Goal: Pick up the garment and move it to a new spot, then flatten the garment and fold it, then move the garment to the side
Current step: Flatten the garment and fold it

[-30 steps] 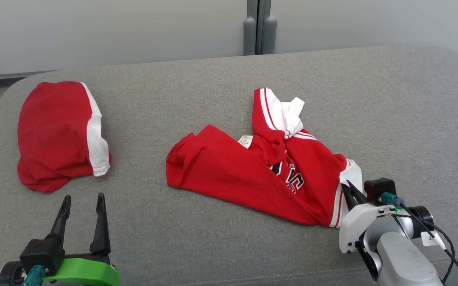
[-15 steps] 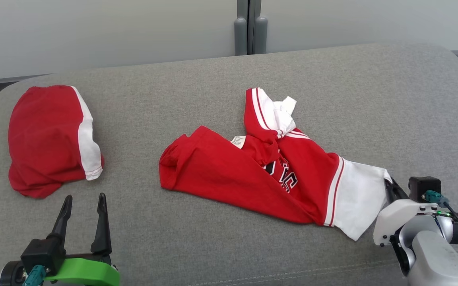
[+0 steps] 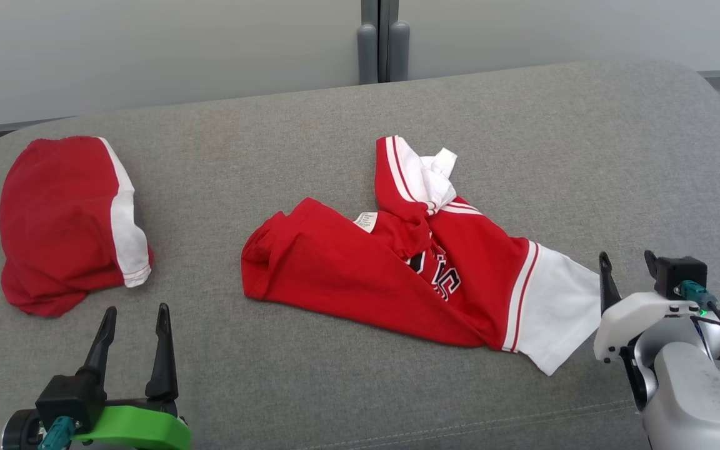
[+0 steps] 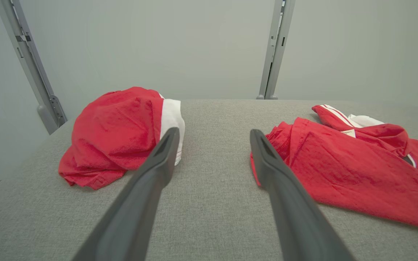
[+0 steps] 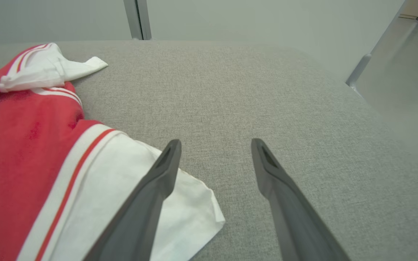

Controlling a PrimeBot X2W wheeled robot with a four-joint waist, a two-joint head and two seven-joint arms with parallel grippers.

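released by the right gripper (image 3: 625,256), now spread wide, the white sleeve (image 3: 554,312) of the garment (image 3: 347,269) could be re-crumpled if brushed in withdrawal.

A second ago my right pincer (image 3: 625,256) was pinched tight on the bunched white sleeve (image 3: 554,312) at the near right end of the shirt (image 3: 347,269). Since then I drew that sleeve out to my right until it spread flat. Now the jaws stand wide apart with only the grey cushion (image 3: 585,156) between them, and the sleeve lies loose. My head has turned meanwhile, so everything sits further left in its view.
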